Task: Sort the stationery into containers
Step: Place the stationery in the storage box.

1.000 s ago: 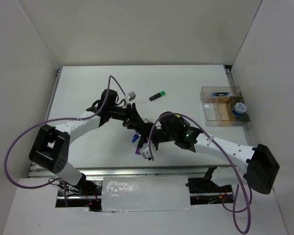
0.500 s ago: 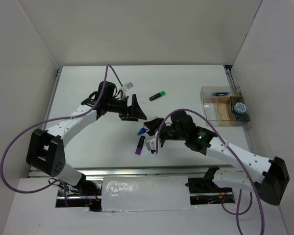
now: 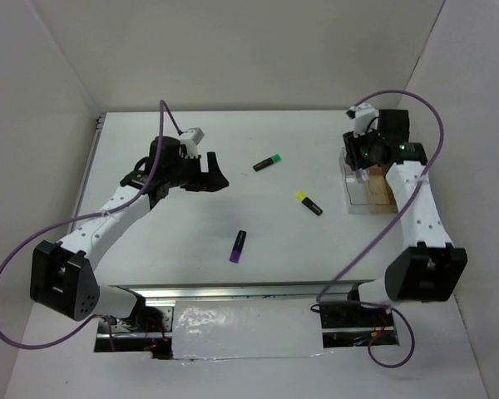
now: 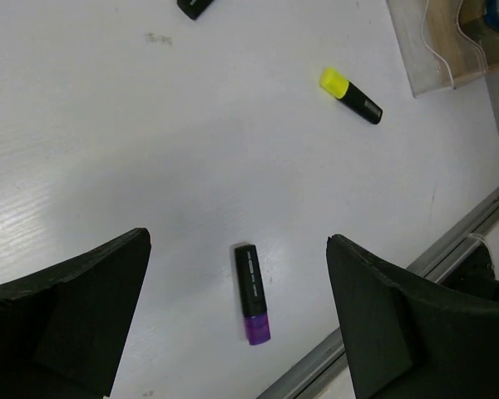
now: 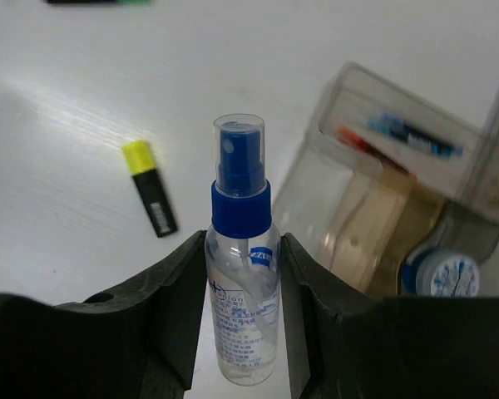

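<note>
At two o'clock on the surface [image 3: 233, 133], the right pincer [image 5: 243, 249] is clamped on the upright white-blue spray bottle [image 5: 241, 316] by the clear box [image 5: 316, 174], which holds pens [image 5: 416, 133] and the tape roll [image 5: 441, 273]. At ten o'clock the left pincer [image 4: 237, 241] gapes wide and empty. The purple highlighter [image 4: 251, 293], yellow highlighter [image 4: 350, 95] and green highlighter [image 3: 268, 163] lie loose mid-surface.

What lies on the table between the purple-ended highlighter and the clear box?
The yellow-ended highlighter lies between the purple-ended highlighter and the clear box, touching neither. The top external view shows this.
</note>
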